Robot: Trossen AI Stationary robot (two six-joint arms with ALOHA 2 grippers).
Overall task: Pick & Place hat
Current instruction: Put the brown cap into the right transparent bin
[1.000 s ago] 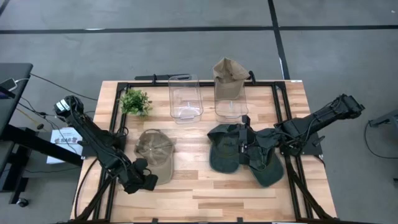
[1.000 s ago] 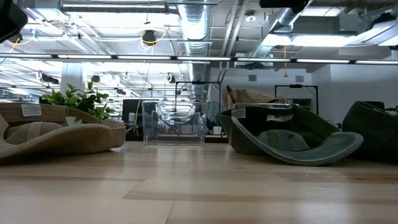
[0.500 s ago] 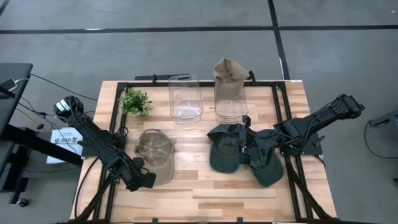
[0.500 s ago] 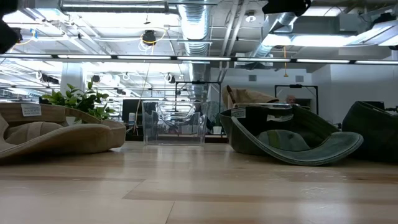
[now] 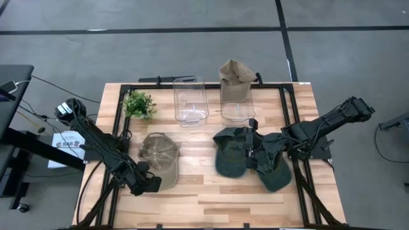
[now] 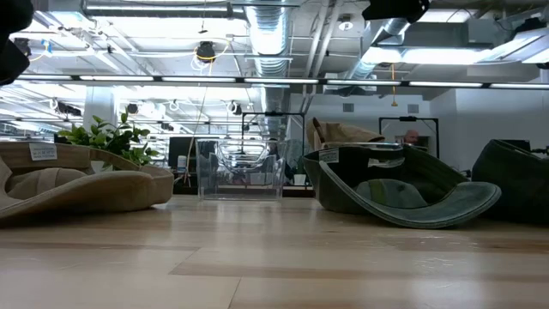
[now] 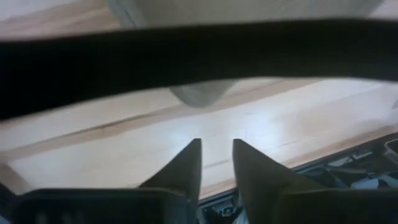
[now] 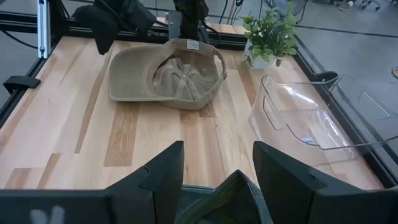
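LEFT: your left gripper (image 5: 148, 184) is hovering by the tan cloth cap's (image 5: 160, 156) brim on the wooden desk (image 5: 211, 198), jaws slightly apart | RIGHT: right gripper (image 5: 250, 153) is waiting over the dark green hats (image 5: 231, 153), jaws apart | TIP: widen before pinching the brim edge.

No legible text anywhere.

A blurred dark band (image 7: 199, 59) hides part of the left wrist view; the tan hat (image 6: 60, 184) is cut off by the low view's edge.
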